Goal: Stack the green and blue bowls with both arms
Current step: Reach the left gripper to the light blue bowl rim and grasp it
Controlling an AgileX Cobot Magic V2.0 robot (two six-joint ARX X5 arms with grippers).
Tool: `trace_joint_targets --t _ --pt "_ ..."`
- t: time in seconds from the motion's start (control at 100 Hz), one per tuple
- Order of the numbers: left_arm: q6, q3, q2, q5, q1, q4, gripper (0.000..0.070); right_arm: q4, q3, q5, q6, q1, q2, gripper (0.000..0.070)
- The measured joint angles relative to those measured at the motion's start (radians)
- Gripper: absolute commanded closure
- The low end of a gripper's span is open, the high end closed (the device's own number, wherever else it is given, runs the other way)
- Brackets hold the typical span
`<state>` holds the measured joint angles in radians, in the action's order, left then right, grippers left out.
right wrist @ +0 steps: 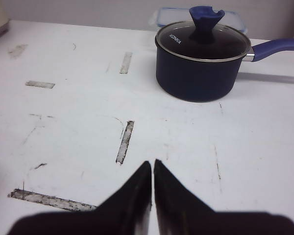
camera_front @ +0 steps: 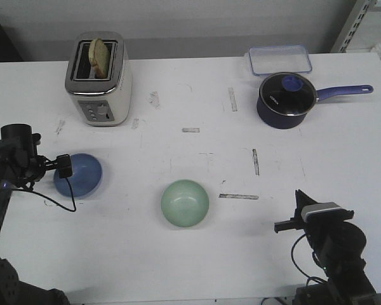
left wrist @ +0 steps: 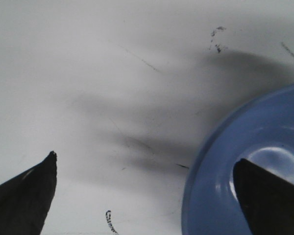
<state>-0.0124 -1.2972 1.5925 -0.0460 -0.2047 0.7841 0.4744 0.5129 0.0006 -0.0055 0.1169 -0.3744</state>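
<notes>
The blue bowl [camera_front: 79,175] sits upright on the white table at the left. My left gripper [camera_front: 58,168] is open over its left rim; in the left wrist view one fingertip [left wrist: 264,196] is over the inside of the blue bowl [left wrist: 220,196] and the other fingertip [left wrist: 29,191] is outside it, above bare table. The green bowl [camera_front: 185,203] sits upright at the table's middle, apart from both grippers. My right gripper [camera_front: 286,224] is shut and empty at the front right; in the right wrist view its tips [right wrist: 153,164] are pressed together above the table.
A cream toaster [camera_front: 99,79] with bread stands at the back left. A dark navy saucepan [camera_front: 287,100] with lid and long handle stands at the back right, also in the right wrist view [right wrist: 201,61], with a clear lidded box [camera_front: 280,60] behind it. Tape marks dot the table.
</notes>
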Motion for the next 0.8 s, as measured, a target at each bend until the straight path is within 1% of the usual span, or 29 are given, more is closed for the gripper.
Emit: trace_joint_targets --t 0.12,0.17,0.25,0.3,0.37,0.4,0.42,0.44,0.45,0.51,0.53,0.68,0.8 --pt "-0.002 0.000 0.038 0.047 0.000 0.000 0.0001 0.000 0.000 0.000 0.000 0.000 0.000 0.0700" --pt "-0.002 0.000 0.047 0.063 0.000 0.000 0.0073 0.000 0.000 0.000 0.000 0.000 0.000 0.0700" --pt "-0.002 0.000 0.065 0.082 0.000 -0.002 0.0159 0.000 0.000 0.000 0.000 0.000 0.000 0.0700" --pt "-0.002 0.000 0.076 0.085 0.000 -0.002 0.0230 0.000 0.000 0.000 0.000 0.000 0.000 0.0700" --pt "-0.002 0.000 0.086 0.087 0.000 -0.002 0.0356 0.000 0.000 0.000 0.000 0.000 0.000 0.0700" --pt "-0.002 0.000 0.089 0.087 0.000 -0.002 0.0437 0.000 0.000 0.000 0.000 0.000 0.000 0.0700" --pt "-0.002 0.000 0.090 0.088 0.000 -0.002 0.0472 0.000 0.000 0.000 0.000 0.000 0.000 0.0700" --pt "-0.002 0.000 0.090 0.088 0.000 -0.002 0.0532 0.000 0.000 0.000 0.000 0.000 0.000 0.0700" --pt "-0.002 0.000 0.090 0.088 0.000 -0.002 0.0545 0.000 0.000 0.000 0.000 0.000 0.000 0.0700" --pt "-0.002 0.000 0.090 0.089 0.000 -0.003 0.0685 0.000 0.000 0.000 0.000 0.000 0.000 0.0700" --pt "-0.002 0.000 0.090 0.092 0.000 -0.003 0.0700 0.000 0.000 0.000 0.000 0.000 0.000 0.0700" --pt "-0.005 -0.003 0.089 0.105 -0.001 0.001 0.0700 0.000 0.000 0.000 0.000 0.000 0.000 0.0700" --pt "-0.005 -0.004 0.089 0.112 0.000 -0.027 0.0700 0.000 0.000 0.000 0.000 0.000 0.000 0.0700"
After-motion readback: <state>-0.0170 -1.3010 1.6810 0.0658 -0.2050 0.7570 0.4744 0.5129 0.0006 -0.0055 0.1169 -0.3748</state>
